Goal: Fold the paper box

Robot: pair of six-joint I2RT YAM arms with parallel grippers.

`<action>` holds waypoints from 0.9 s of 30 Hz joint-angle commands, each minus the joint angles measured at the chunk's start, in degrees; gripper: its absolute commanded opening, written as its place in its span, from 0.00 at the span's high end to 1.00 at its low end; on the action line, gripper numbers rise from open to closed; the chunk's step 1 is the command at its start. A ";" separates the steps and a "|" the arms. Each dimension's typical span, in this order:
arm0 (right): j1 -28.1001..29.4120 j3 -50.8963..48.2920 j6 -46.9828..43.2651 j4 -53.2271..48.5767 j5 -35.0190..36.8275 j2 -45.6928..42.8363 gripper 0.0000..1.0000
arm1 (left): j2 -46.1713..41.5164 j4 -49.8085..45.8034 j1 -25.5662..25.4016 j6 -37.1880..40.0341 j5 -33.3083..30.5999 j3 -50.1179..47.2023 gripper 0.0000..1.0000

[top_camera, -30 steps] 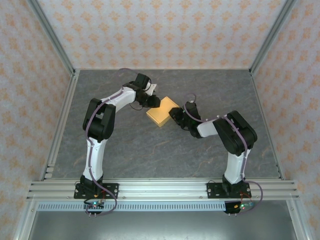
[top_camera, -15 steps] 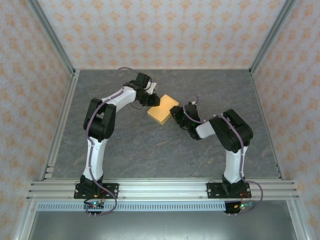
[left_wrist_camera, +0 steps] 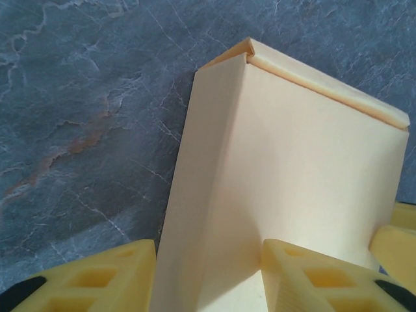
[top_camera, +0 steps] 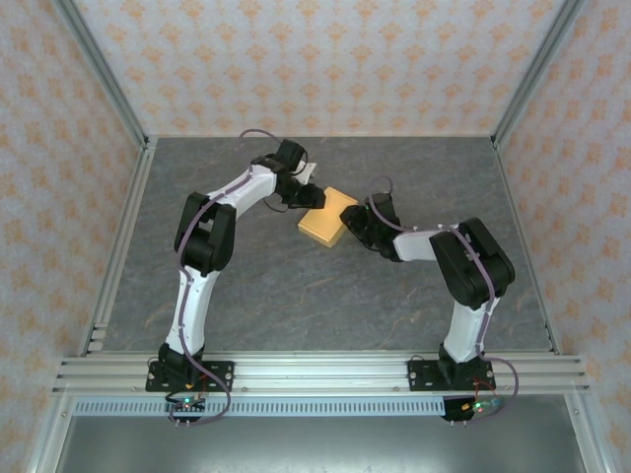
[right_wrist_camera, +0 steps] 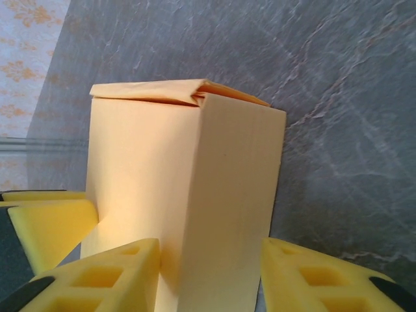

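The paper box [top_camera: 328, 219] is a small flat tan cardboard box lying closed on the grey table, a little behind the middle. My left gripper [top_camera: 308, 200] meets its far-left corner and my right gripper [top_camera: 351, 225] its right corner. In the left wrist view the box [left_wrist_camera: 305, 169] has one long edge between my open yellow fingers [left_wrist_camera: 208, 276], with a sliver of gap at the left finger. In the right wrist view the box [right_wrist_camera: 162, 169] has its side wall between open jaws [right_wrist_camera: 209, 276], and the right finger stands just clear of it.
The grey marbled table [top_camera: 256, 286] is enclosed by patterned walls behind and at both sides, with metal posts at the corners. An aluminium rail [top_camera: 315, 372] carrying both arm bases runs along the near edge.
Both grippers have widened their jaws around the box. The box and both wrists have shifted slightly to the right and away from the arm bases.
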 commanded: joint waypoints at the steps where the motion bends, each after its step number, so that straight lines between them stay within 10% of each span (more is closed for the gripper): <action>1: -0.92 0.43 -2.69 -6.73 0.23 -1.39 0.53 | 1.79 -6.50 -0.51 1.47 -1.50 1.52 0.50; 18: -3.69 4.62 -17.03 -21.70 3.48 -12.99 0.39 | -4.64 -3.81 0.86 0.40 -6.32 2.94 0.32; 27: -3.75 3.18 -36.15 -35.48 25.30 -28.03 0.30 | -31.08 16.39 0.86 -2.91 -24.32 -24.89 0.26</action>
